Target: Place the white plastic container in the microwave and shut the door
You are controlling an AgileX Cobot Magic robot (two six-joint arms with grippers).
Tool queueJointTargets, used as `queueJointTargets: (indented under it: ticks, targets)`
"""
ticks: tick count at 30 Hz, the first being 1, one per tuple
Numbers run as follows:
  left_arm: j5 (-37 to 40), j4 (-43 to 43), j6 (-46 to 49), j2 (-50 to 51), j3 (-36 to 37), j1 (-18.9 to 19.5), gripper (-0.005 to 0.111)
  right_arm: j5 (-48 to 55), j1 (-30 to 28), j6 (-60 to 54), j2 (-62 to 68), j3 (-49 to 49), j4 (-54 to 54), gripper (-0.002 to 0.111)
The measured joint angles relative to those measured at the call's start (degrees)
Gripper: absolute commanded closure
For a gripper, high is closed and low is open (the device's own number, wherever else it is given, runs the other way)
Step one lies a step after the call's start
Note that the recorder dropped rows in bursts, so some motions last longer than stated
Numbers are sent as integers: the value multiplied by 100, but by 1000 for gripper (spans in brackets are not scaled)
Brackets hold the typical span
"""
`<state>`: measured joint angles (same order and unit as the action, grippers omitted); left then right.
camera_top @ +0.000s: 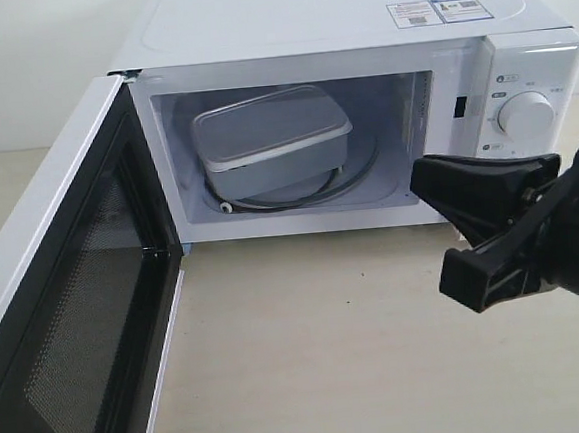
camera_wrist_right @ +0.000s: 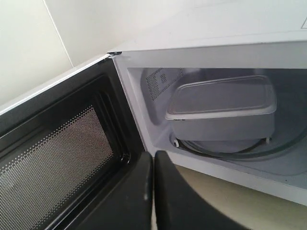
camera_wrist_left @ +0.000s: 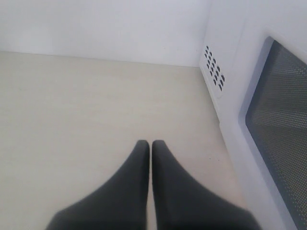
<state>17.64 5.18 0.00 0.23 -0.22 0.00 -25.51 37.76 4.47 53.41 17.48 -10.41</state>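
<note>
Microwave (camera_top: 354, 11): stood on the pale table (camera_top: 320, 354), cavity exposed, stickers (camera_top: 434, 11) on its top, round dial (camera_top: 525, 115) on the right-hand panel.
Door (camera_top: 67, 324): swung wide open to the left in the exterior view, black inner face and mesh window turned toward the camera.
White plastic container (camera_top: 268, 138): inside the cavity, lid on, resting on the glass turntable (camera_top: 269, 204) towards the left and back; it sat slightly tilted.
Right gripper (camera_wrist_right: 152, 158): outside the cavity, in front of its lower right corner, clear of the container. Fingers pressed together with only a thin seam between them; nothing held.
Left gripper (camera_wrist_left: 150, 143): low over the table, beside the outer face of the door, with the side vent holes (camera_wrist_left: 214, 68) ahead. Fingers closed against each other; nothing held. Not seen in the exterior view.
</note>
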Motion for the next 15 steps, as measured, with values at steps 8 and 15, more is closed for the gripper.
queueJointTargets:
  ticks: [8,15]
  targets:
    - [0,0,0,0,0,0,102,684,-555,-121,-980,0,14,108]
    - [0,0,0,0,0,0,102,2471,-2254,78,-2160,-11,14,108]
